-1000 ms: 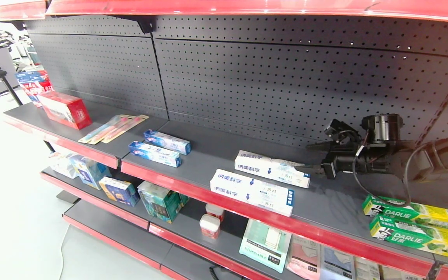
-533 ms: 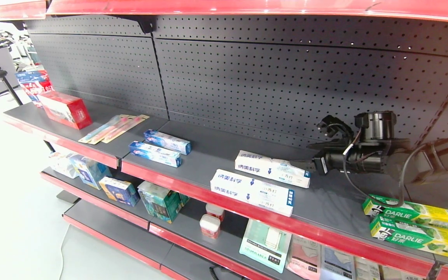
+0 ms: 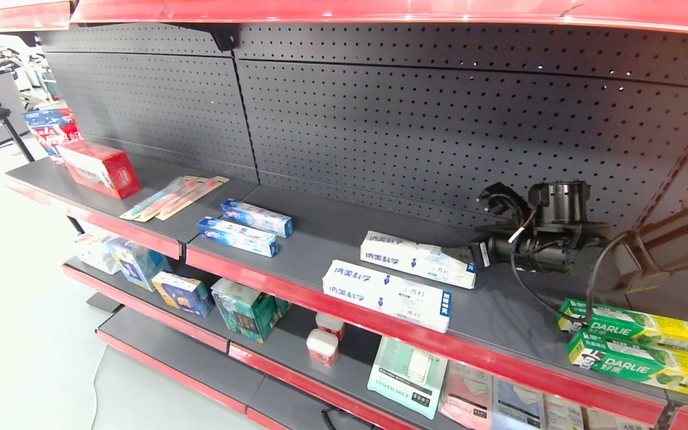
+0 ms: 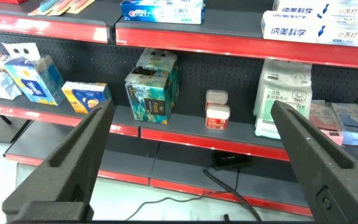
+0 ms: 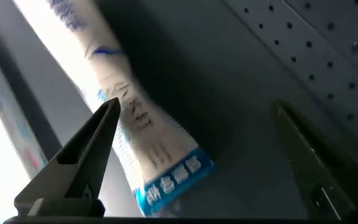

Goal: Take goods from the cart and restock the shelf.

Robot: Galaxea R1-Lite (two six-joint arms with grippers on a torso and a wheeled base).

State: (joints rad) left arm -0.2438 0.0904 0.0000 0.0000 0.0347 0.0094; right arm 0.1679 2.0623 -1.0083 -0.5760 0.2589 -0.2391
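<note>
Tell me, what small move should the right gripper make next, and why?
Probably nudge the right end of the rear white toothpaste box toward the shelf's front edge with the right gripper. Its jaws stand open and the box lies flat on the shelf behind the front white box, so it seems placed. One finger sits close beside the box end; a small nudge should shift it.

Grey shelf [image 3: 326, 224] with a red front edge. Lying flat on it, left to right: red box [image 3: 100, 168], toothbrush packs [image 3: 174, 197], two blue toothpaste boxes [image 3: 237, 237], two white toothpaste boxes [image 3: 387, 294], two green toothpaste boxes [image 3: 633, 325].
</note>
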